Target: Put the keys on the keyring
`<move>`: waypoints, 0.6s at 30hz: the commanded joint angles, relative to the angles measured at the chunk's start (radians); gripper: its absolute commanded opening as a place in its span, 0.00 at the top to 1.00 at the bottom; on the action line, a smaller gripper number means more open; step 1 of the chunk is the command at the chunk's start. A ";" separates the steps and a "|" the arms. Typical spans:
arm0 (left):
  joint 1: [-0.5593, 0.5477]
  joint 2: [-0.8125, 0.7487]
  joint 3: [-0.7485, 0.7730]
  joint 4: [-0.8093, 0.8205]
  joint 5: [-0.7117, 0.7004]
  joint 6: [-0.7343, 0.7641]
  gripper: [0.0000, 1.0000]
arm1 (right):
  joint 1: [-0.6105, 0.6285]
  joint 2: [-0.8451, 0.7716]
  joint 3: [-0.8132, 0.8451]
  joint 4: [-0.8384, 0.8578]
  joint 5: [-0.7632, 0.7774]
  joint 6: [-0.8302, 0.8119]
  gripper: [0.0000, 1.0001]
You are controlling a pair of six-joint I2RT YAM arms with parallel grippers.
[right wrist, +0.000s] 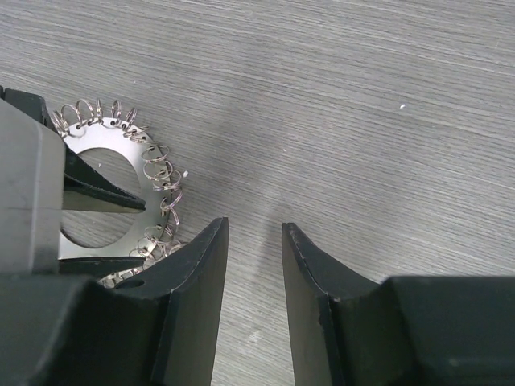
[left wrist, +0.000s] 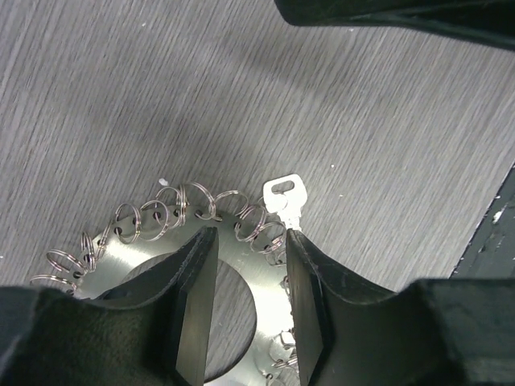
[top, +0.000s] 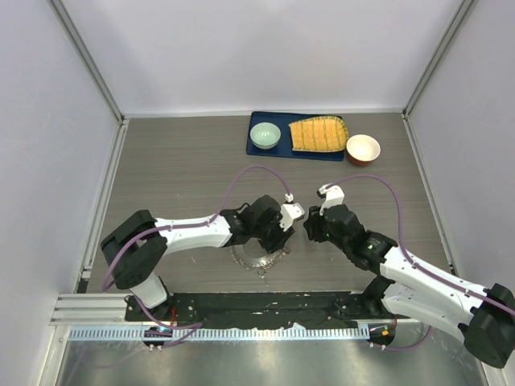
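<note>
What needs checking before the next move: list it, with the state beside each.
1. Key in view at the keyring's fringed edge: ok.
2. Key threaded onto one of the small rings: cannot tell.
3. Left gripper jaws apart over the keyring's rim: ok.
4. Key held by the left gripper: no; its blade ends at one fingertip.
5. Right gripper open and empty over bare table: ok.

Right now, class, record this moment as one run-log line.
left gripper: open, over keyring | key: lying at keyring's rim, near left gripper | right gripper: open, empty, beside keyring
</note>
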 commanded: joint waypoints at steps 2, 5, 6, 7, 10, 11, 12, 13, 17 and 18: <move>0.001 0.017 0.048 -0.051 -0.016 0.039 0.57 | 0.001 -0.016 0.003 0.045 -0.001 0.001 0.60; 0.001 0.032 0.056 -0.048 -0.017 0.050 0.56 | 0.001 -0.013 0.003 0.045 -0.002 -0.002 0.60; 0.001 0.039 0.061 -0.051 -0.016 0.053 0.56 | 0.001 -0.013 0.004 0.047 -0.002 -0.002 0.61; 0.001 0.045 0.070 -0.054 -0.013 0.053 0.56 | 0.001 -0.013 0.003 0.045 -0.002 -0.004 0.61; 0.001 0.065 0.088 -0.067 0.004 0.056 0.57 | 0.003 -0.012 0.003 0.047 -0.004 -0.006 0.61; 0.002 0.065 0.088 -0.066 0.010 0.056 0.57 | 0.001 -0.010 0.004 0.047 -0.002 -0.006 0.60; 0.001 0.068 0.085 -0.064 0.013 0.056 0.58 | 0.001 -0.010 0.004 0.045 -0.004 -0.006 0.61; 0.001 0.068 0.085 -0.064 0.015 0.056 0.59 | 0.003 -0.009 0.004 0.045 -0.002 -0.006 0.61; 0.001 0.074 0.087 -0.072 0.021 0.056 0.63 | 0.003 -0.001 0.003 0.048 -0.008 -0.006 0.61; 0.001 0.076 0.085 -0.071 0.025 0.056 0.64 | 0.001 -0.001 0.003 0.048 -0.007 -0.006 0.61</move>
